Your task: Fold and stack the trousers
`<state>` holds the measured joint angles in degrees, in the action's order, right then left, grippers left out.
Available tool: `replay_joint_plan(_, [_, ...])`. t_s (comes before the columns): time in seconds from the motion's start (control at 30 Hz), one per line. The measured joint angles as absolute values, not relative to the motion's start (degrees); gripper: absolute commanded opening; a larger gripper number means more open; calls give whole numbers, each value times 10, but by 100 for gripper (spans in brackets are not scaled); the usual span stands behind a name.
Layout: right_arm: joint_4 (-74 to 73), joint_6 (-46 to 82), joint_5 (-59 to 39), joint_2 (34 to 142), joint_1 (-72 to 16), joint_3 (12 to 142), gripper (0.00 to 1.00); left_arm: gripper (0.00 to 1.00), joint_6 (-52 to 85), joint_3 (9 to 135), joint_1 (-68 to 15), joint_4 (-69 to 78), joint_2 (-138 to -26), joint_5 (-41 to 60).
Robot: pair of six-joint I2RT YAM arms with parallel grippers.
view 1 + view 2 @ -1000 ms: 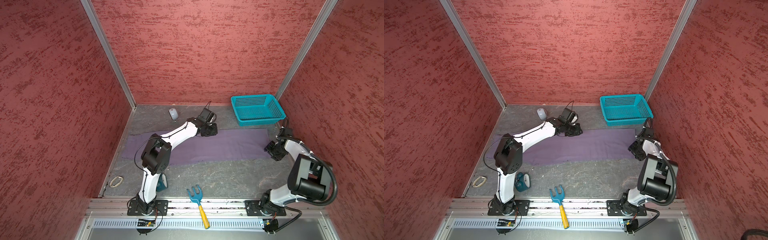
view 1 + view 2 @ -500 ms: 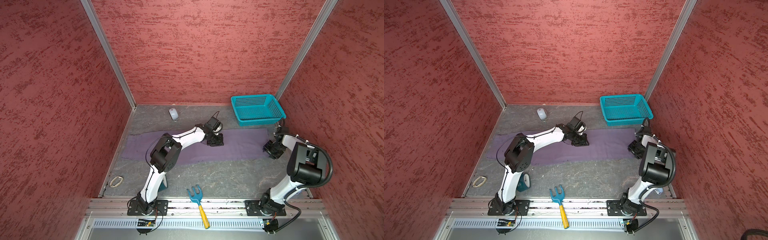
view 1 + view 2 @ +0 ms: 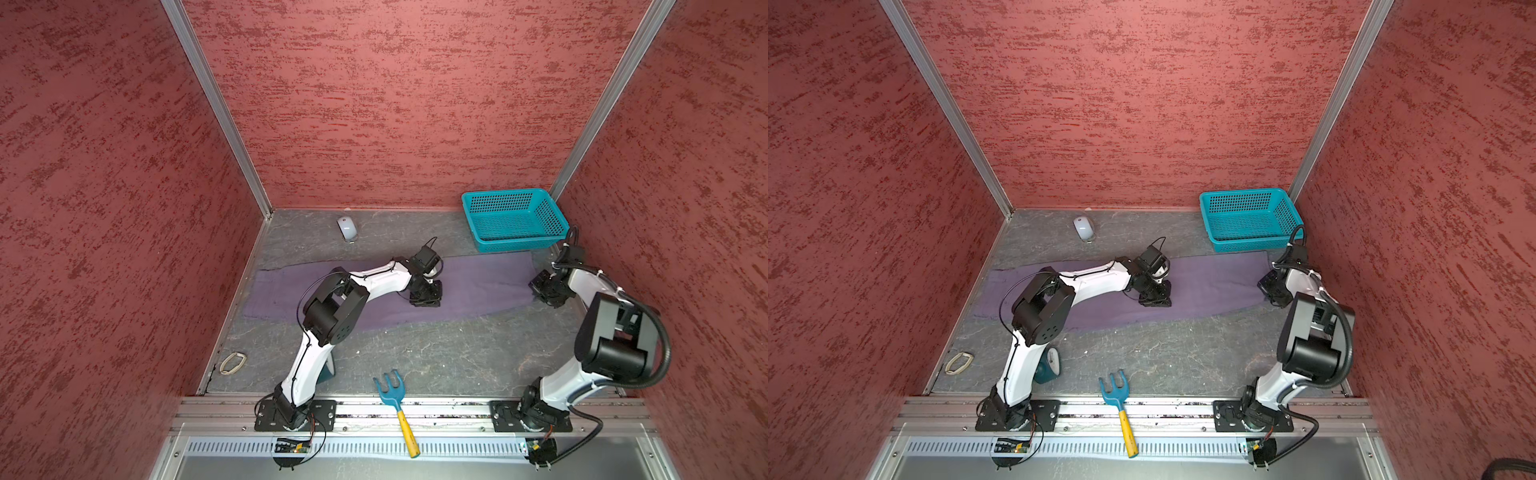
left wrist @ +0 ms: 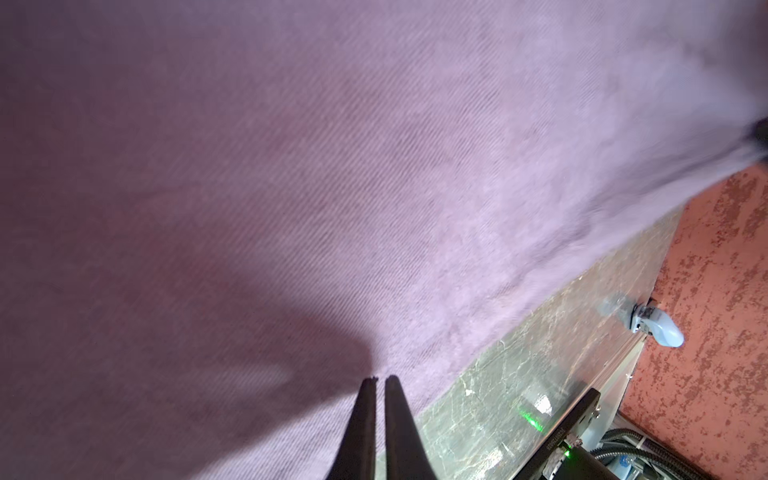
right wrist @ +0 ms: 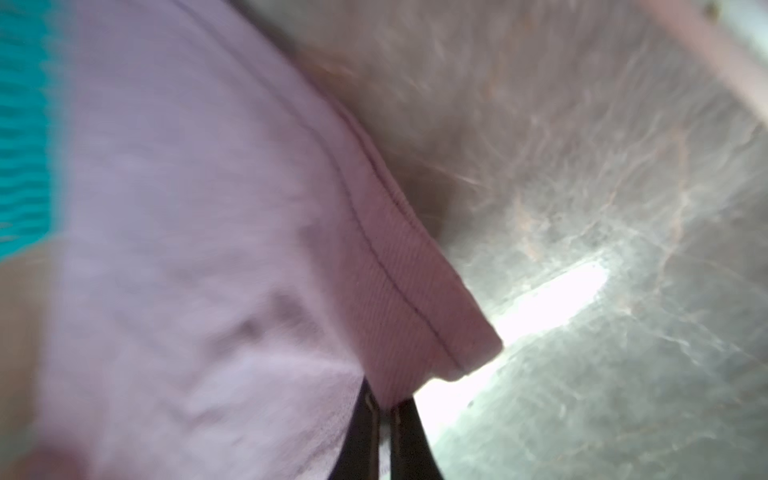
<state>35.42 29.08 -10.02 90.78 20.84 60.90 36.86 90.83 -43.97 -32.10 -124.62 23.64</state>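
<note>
Purple-grey trousers (image 3: 478,286) lie flat as one long band across the far half of the grey marbled worktop (image 3: 436,361). They run from its left edge almost to its right edge.

The left gripper (image 3: 426,297) is down on the middle of the band, toward the cloth's near edge. In the left wrist view the gripper (image 4: 380,380) has its fingers (image 4: 361,415) almost together, with only a thin slit between them and the tips at the cloth. Whether any cloth is caught there cannot be told.

The right gripper (image 3: 544,291) sits at the band's right end. The right wrist view is blurred, but it shows the gripper (image 5: 386,407) closed narrowly on the hemmed corner of the trousers (image 5: 187,249), which comes out from between the fingers.

A teal basket (image 3: 519,246) stands in the far right corner, its front wall just beside the far edge of the cloth. A white mouse (image 3: 346,228) lies near the far edge, left of the middle, apart from the trousers. A blue rake (image 3: 395,399) with a yellow handle lies across the near edge between the two arm bases. A pale loop (image 3: 232,363) rests by the left edge, near the near left corner.
</note>
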Motion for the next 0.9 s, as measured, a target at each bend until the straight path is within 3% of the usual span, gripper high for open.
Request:
replay_joint_plan(0.3, [266, 294, -114, 799, 65, 667, 0, 11, 386, 877, -380, -315, -1214, 254])
replay_joint_plan(0.73, [236, 251, -57, 872, -220, 704, 0, 19, 409, 707, -98, -298, -860, 230])
replay_joint_plan(0.9, [237, 237, -46, 900, -310, 708, 0, 20, 404, 635, -18, -326, -771, 218])
